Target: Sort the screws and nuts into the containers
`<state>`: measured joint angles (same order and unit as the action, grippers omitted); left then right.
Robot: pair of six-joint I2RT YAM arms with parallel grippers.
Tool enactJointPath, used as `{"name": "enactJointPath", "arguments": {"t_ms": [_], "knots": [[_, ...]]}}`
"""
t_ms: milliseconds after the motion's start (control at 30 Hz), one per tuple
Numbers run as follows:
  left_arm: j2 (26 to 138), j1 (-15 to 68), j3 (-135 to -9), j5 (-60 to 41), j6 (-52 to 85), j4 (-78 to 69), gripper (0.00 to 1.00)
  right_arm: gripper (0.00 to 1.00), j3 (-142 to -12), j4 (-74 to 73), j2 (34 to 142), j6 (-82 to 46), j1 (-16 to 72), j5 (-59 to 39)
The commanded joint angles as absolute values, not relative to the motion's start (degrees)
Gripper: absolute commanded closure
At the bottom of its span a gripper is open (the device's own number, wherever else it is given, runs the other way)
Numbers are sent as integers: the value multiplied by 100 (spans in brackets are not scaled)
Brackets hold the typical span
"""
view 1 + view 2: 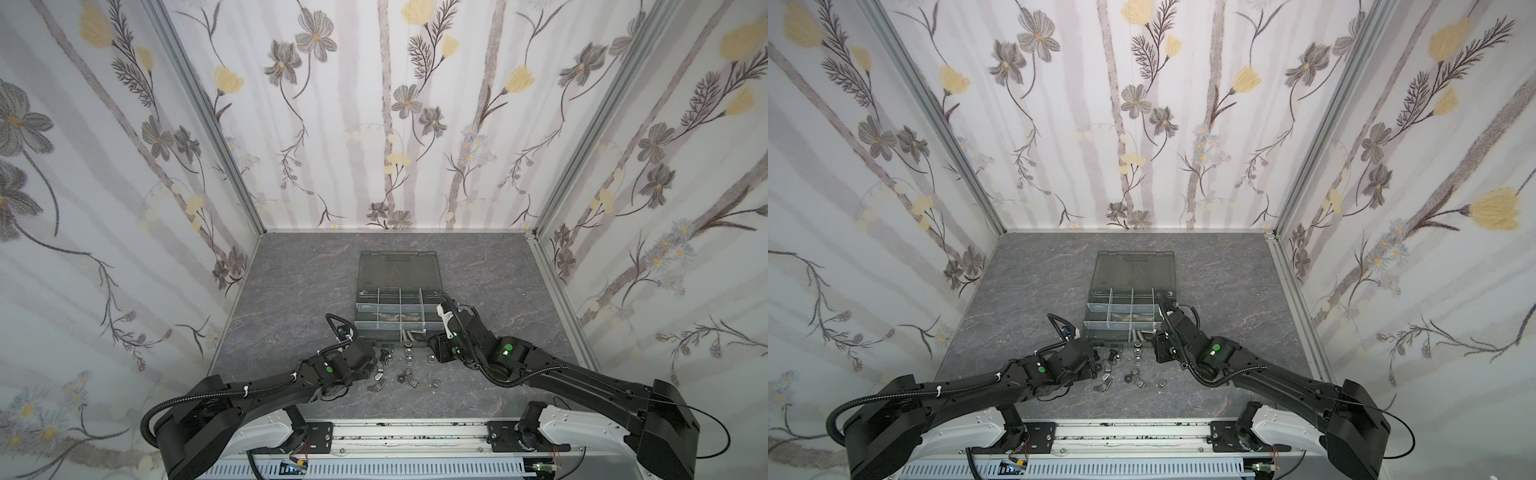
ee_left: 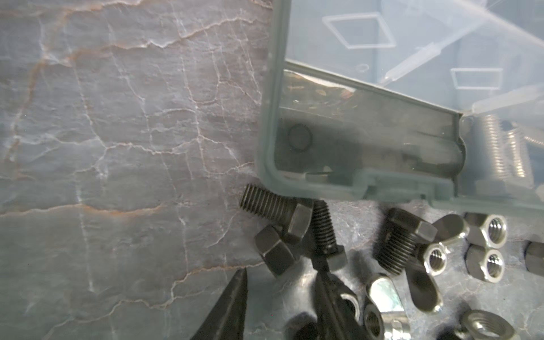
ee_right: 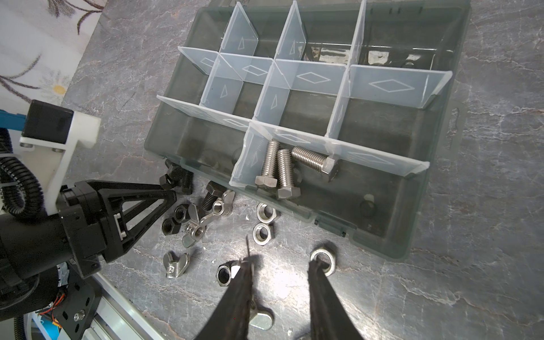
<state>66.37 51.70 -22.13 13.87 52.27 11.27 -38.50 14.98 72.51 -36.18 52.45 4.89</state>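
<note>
Three silver screws (image 3: 282,167) lay side by side in a long compartment (image 3: 382,188) in the front row of the dark grey organizer box (image 3: 424,212), the row nearest the arms. In both top views its smoky lid (image 1: 399,266) lay open and flat on the far side. All other hardware sat loose on the grey marbled table (image 1: 291,299), just in front of the box. Black screws (image 2: 396,247) were bunched at the box's near corner on the left arm's side, one of them against the wall. Beside them were black nuts (image 3: 171,226) and silver wing nuts (image 3: 176,265), with silver nuts (image 3: 265,212) spread further towards the right arm. The left gripper (image 2: 281,269) was down among the black screws with its fingers apart and bare table between them, so it gripped nothing. One of its fingertips (image 2: 322,273) sat just beside a screw head. The right gripper (image 3: 281,265) stood over the silver nuts, likewise spread and empty, with a nut close to each fingertip. Another wing nut (image 3: 262,321) was partly hidden under one of its fingers. Whether its tips touched the table could not be told.
</note>
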Motion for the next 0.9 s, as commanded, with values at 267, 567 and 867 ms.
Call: {"name": "enactJointPath", "arguments": {"t_ms": [267, 567, 867], "knots": [[6706, 5037, -2206, 1634, 5098, 1037, 62, 66, -4037, 1314, 7413, -3639, 5256, 431], [6843, 4990, -2189, 1710, 5010, 1033, 66, 66, -3938, 1318, 7350, -3674, 5265, 488], [6855, 4931, -2189, 1709, 4844, 1037, 69, 66, -3709, 1332, 7149, -3761, 5273, 613]]}}
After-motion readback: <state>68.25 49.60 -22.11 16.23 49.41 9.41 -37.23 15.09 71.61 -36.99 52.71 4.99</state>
